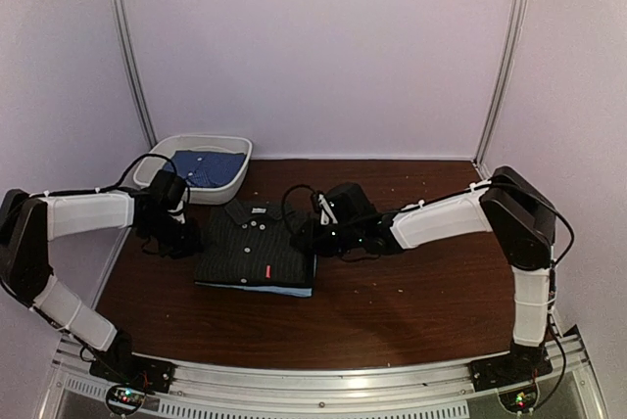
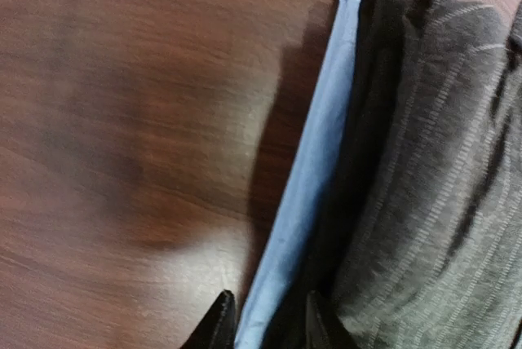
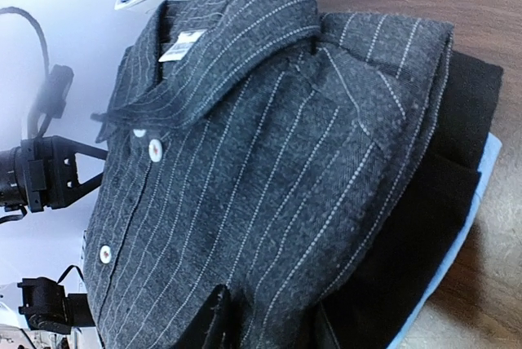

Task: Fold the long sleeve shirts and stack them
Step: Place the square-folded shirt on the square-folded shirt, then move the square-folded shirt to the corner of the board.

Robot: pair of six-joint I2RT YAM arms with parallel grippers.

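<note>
The tub (image 1: 235, 150) holds a blue shirt (image 1: 208, 166)! The stack (image 1: 250, 285), pinstriped shirt (image 1: 257, 243) on top, sits between the claws: left gripper (image 1: 184, 238) and right gripper (image 1: 306, 233), both parted at its edges.

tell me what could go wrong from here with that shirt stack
The left gripper straddles the light blue shirt's edge; pulling away carelessly could drag that bottom layer out. The right gripper sits against the pinstriped shirt's side, so it might snag and open the top fold.
</note>
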